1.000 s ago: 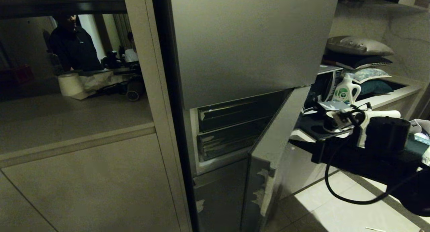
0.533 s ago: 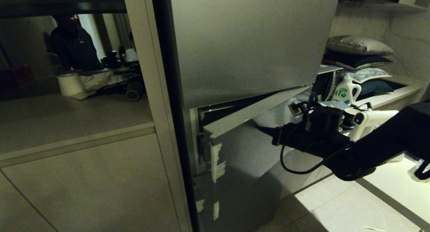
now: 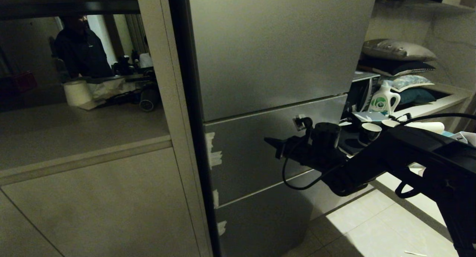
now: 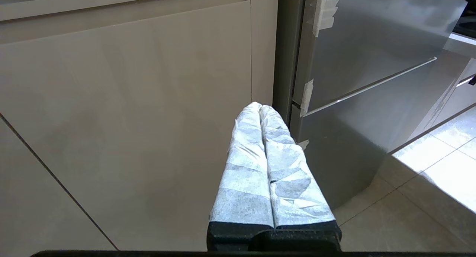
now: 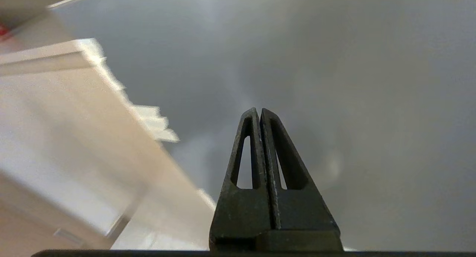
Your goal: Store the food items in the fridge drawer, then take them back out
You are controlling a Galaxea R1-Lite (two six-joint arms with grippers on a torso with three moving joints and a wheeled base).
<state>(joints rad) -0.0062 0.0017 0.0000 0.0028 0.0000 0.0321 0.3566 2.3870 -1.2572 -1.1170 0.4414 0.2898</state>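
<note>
The right gripper point(image 3: 273, 143) is closed on nothing, its 2 black fingers point(image 5: 256, 138) pressed flat together, tips at or just short of the grey middle fridge door point(image 3: 260, 149). In the head view the arm reaches in from 4 o'clock, a black cable looping under the wrist. The right wrist view adds only the blurred grey door panel and, at 9 o'clock, a pale cabinet edge. The left gripper point(image 4: 261, 112) is out of the head view; its own camera shows 2 paper-wrapped fingers shut together, empty, low before the beige cabinet point(image 4: 122, 112) and beside the fridge's lower doors (taped at their edges). All fridge doors are shut, so the fridge drawer is hidden. At 10 o'clock a person point(image 3: 80, 48) stands beyond a counter; a detergent bottle point(image 3: 383, 99) sits at 2 o'clock.
</note>
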